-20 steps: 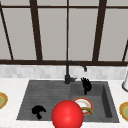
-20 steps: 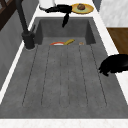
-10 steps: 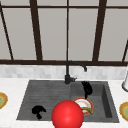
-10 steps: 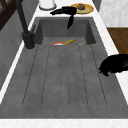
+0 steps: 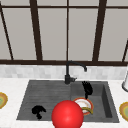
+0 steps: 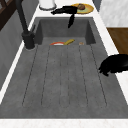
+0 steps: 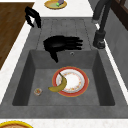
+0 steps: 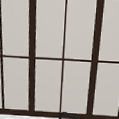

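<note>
We see the right hand (image 7: pixel 61 45) hovering flat above the sink basin (image 7: pixel 25 72), fingers straight and spread toward the faucet (image 7: pixel 100 32), thumb hanging down, gripping nothing; against the frames from a moment ago it has barely shifted, maybe a touch along the basin's far rim in the left side view. Below it lies one red-rimmed plate (image 7: pixel 75 81) on the basin floor, with one banana (image 7: pixel 58 85) resting across its near edge and one small round bit (image 7: pixel 37 91) just beside, toward the basin's front corner. The left hand (image 5: pixel 38 111) hangs where it was over the ribbed drainboard (image 6: pixel 62 75) near the sink's front edge, fingers curled, holding nothing. We count two yellow plates on the table, one (image 5: pixel 124 110) at the right end and one (image 5: pixel 2 100) at the left end, plus one white container (image 5: pixel 125 83) at the back right.
</note>
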Controlling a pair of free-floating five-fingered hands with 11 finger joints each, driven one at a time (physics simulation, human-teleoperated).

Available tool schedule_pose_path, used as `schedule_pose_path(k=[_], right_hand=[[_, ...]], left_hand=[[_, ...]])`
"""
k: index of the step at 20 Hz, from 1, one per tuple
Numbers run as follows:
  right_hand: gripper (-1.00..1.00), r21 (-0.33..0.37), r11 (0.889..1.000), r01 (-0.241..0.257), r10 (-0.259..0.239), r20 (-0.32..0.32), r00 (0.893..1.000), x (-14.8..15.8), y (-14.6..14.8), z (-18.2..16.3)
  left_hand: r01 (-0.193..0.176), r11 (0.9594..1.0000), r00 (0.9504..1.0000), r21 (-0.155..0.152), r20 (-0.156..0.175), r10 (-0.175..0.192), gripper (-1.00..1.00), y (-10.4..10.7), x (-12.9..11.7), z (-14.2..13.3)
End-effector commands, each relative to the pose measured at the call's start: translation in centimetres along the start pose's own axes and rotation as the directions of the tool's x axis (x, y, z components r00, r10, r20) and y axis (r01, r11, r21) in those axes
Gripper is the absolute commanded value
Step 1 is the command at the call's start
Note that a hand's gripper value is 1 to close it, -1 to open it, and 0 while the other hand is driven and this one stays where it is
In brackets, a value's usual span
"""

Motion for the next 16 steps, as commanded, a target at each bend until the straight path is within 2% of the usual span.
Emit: schedule_pose_path(k=[1,4,7,9,13,16], right_hand=[[-1.00,0.033,0.999,0.039,-0.039,-0.012,0.999,-0.8,-2.0,1.4],[-1.00,0.096,0.993,0.073,-0.068,-0.054,0.996,-1.2,-2.5,2.5],[-1.00,0.154,0.986,0.059,-0.049,-0.066,0.997,-1.8,-2.8,2.1],[-1.00,0.187,0.980,0.069,-0.055,-0.081,0.995,-2.2,-3.0,2.2],[-1.00,0.259,0.962,0.088,-0.059,-0.119,0.991,-2.9,-3.4,3.0],[-1.00,0.319,0.942,0.100,-0.056,-0.145,0.988,-3.6,-3.7,3.5]], left_hand=[[0.000,1.0000,1.0000,0.000,0.000,0.000,0.00,0.0,0.0,0.0],[0.000,1.0000,1.0000,0.000,0.000,0.000,0.00,0.0,0.0,0.0],[0.000,1.0000,1.0000,0.000,0.000,0.000,0.00,0.0,0.0,0.0],[0.000,1.0000,1.0000,0.000,0.000,0.000,0.00,0.0,0.0,0.0],[0.000,1.0000,1.0000,0.000,0.000,0.000,0.00,0.0,0.0,0.0],[0.000,1.0000,1.0000,0.000,0.000,0.000,0.00,0.0,0.0,0.0]])
